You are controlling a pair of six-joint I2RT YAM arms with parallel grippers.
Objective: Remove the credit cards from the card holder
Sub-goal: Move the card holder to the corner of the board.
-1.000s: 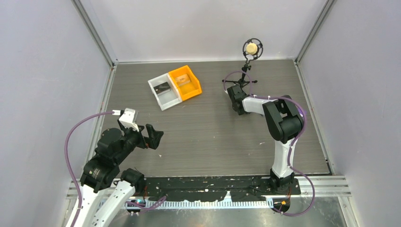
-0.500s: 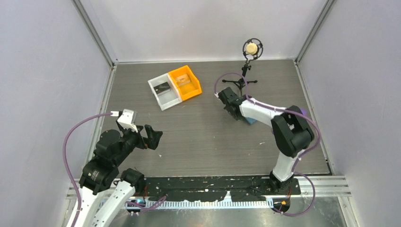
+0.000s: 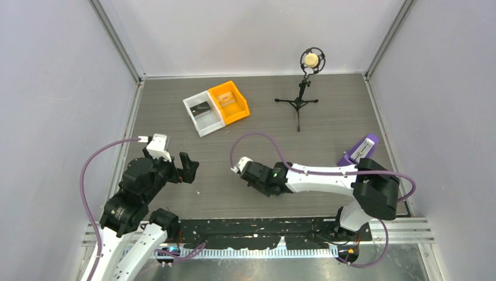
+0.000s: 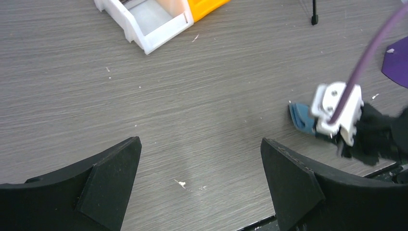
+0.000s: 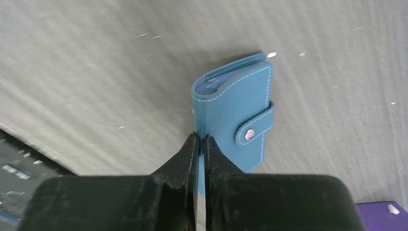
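the right gripper is pinched shut on the edge of the blue card holder, whose snap strap is fastened, over the table near its front middle. the left gripper hangs well apart, its jaws wide and holding nothing. a dark flat piece in the white bin is perhaps a card.

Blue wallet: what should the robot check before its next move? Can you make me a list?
1. Right gripper pinched shut on the card holder: ok.
2. Left gripper open and holding nothing: ok.
3. Snap strap undone so the holder can open: not ok, it is fastened.
4. Holder in sight of the left wrist camera: ok.
5. Credit cards inside the holder: cannot tell, it is closed.
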